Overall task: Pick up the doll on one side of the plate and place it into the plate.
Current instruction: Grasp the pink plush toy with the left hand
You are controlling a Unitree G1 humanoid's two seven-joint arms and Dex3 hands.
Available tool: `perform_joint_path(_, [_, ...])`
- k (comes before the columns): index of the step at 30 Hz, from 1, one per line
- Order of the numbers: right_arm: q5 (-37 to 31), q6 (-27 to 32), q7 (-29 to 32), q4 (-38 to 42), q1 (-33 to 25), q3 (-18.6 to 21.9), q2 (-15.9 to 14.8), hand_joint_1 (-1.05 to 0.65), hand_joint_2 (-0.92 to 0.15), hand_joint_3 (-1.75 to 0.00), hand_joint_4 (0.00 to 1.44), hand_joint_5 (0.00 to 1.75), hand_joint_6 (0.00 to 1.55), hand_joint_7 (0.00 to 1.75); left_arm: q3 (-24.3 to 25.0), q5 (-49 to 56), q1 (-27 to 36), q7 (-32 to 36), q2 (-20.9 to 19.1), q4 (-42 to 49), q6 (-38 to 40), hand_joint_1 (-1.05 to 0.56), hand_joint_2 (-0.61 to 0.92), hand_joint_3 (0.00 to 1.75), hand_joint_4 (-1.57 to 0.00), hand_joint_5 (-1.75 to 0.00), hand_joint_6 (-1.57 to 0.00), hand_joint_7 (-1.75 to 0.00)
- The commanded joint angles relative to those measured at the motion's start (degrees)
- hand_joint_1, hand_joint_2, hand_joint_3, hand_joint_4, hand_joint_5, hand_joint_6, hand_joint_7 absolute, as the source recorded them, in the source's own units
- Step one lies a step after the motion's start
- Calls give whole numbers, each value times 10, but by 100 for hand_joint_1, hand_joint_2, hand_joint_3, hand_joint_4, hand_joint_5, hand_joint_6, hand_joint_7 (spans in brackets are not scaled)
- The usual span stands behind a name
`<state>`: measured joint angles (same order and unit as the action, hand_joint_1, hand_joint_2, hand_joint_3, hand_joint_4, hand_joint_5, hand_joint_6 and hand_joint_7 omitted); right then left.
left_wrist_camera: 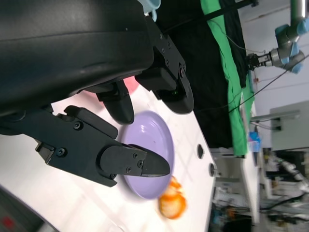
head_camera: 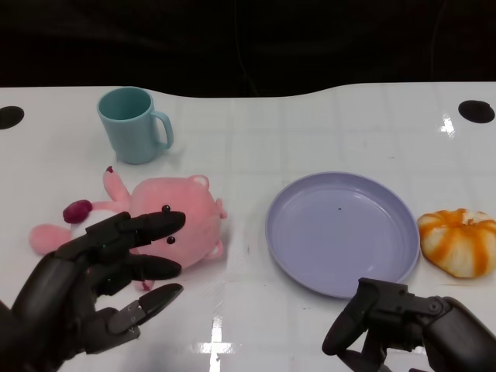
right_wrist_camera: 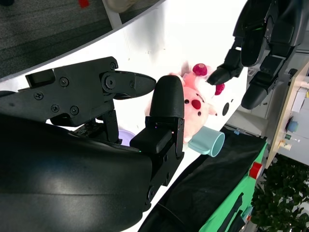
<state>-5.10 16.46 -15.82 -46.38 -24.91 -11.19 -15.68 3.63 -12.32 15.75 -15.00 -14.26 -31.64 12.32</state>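
A pink plush doll [head_camera: 167,217] lies on the white table, left of the lavender plate [head_camera: 341,232], which holds nothing. My left hand [head_camera: 101,298] hovers over the doll's near side with its fingers spread and holds nothing; its upper fingertips overlap the doll's face in the head view. My right hand [head_camera: 403,322] hovers by the plate's near rim, fingers loosely bent, holding nothing. The right wrist view shows the doll [right_wrist_camera: 195,104] with the left hand [right_wrist_camera: 263,43] above it. The left wrist view shows the plate [left_wrist_camera: 159,140] beyond my fingers [left_wrist_camera: 135,164].
A teal mug [head_camera: 132,124] stands behind the doll at the back left. An orange-and-white pumpkin toy [head_camera: 459,242] lies just right of the plate. The table's far edge runs against a dark backdrop.
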Motion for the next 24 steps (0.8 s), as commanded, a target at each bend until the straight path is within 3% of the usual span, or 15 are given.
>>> perform_joint_path(1, [-2,4,4,-3,2,0,0,-25,-92,-34,67,158,60,130,-1,35,-13,-3,-18,9,-27,-57,92,20,-20,-86,-42,-18])
perform_joint_path(10, [0,6,4,-4,1,1,1,-24,-92,-34,66,159,60,130,-9,232,-54,25,-76,0,-38,-65,92,17,-7,-77,-33,-9])
perform_joint_path(15, [-1,5,4,-6,0,1,0,-25,-92,-34,66,159,60,130,-20,344,-84,28,-106,4,-25,-64,92,9,-5,-72,-35,-7])
perform_joint_path(24, [1,10,5,-12,-3,1,1,-25,-92,-34,66,158,60,130,-65,511,-145,-2,-154,42,-4,-65,92,4,-1,-64,-32,-2])
